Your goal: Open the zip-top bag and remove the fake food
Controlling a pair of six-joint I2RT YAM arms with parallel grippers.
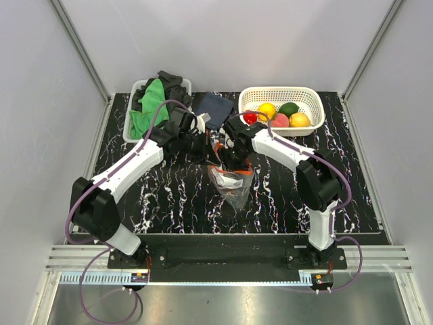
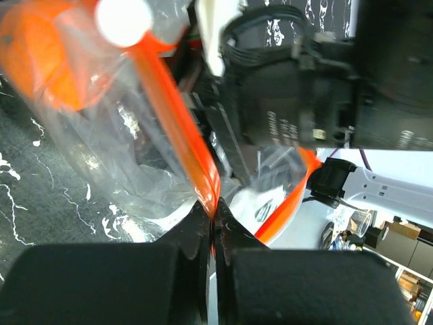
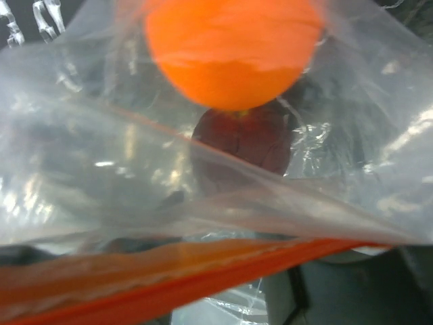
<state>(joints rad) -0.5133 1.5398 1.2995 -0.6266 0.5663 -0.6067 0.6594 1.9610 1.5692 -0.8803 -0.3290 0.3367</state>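
Zip-top bag (image 1: 233, 189): limp, slick; we'd hold its stiffer zip strip (image 2: 181, 139). Left gripper (image 2: 211, 227) pinches it; right gripper (image 1: 235, 161), we cannot tell.

Left arm (image 1: 128, 169), right arm (image 1: 287, 150): white link shells, black joint housings. Purple cable (image 1: 70, 217) routed along each. Black base mounts (image 1: 132, 257). Left gripper (image 2: 213, 227): matte black blocky fingers (image 2: 101, 284). Right wrist housing (image 2: 284, 125): black, small white print, black wire bundle (image 2: 260, 47).
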